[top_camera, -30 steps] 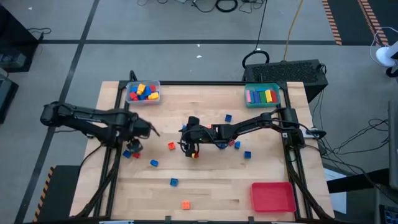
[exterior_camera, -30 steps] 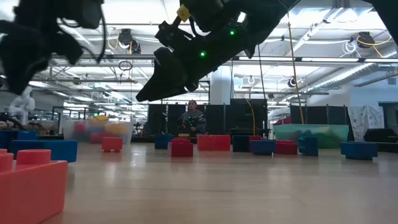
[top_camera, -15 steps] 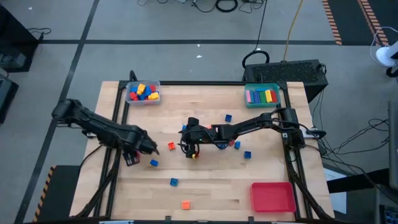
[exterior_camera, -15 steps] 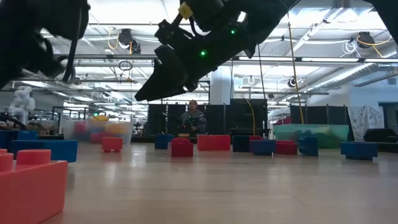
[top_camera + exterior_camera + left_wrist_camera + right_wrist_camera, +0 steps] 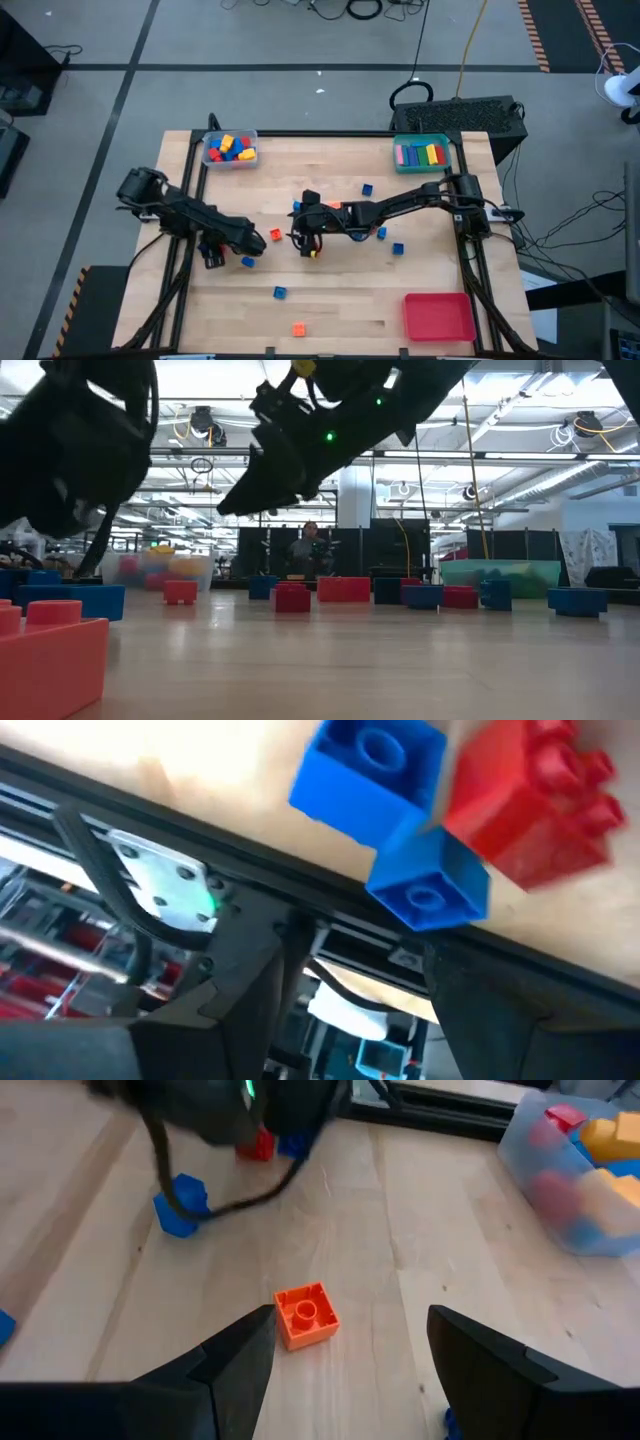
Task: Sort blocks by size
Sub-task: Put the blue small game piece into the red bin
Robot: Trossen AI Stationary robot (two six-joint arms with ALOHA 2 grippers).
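Blocks (image 5: pixel 278 292) lie loose across the middle of the wooden surface (image 5: pixel 340 310), while sorted ones already sit in the clear tray (image 5: pixel 230 149) at eleven o'clock and the teal tray (image 5: pixel 421 152) at one o'clock; the red tray (image 5: pixel 438 316) at five o'clock looks unfilled. The right pincer (image 5: pixel 345 1355) hangs wide and holding nothing, aimed at an orange block (image 5: pixel 306 1316) just ahead of its fingers, probably the next pick. The left pincer (image 5: pixel 250 247) reaches toward nine o'clock of centre; it is partly open. Only the left wrist view shows two blue blocks (image 5: pixel 368 765) and a red block (image 5: pixel 535 805) close together at the surface's edge. Only the low view shows a person (image 5: pixel 307 552) in the room beyond.
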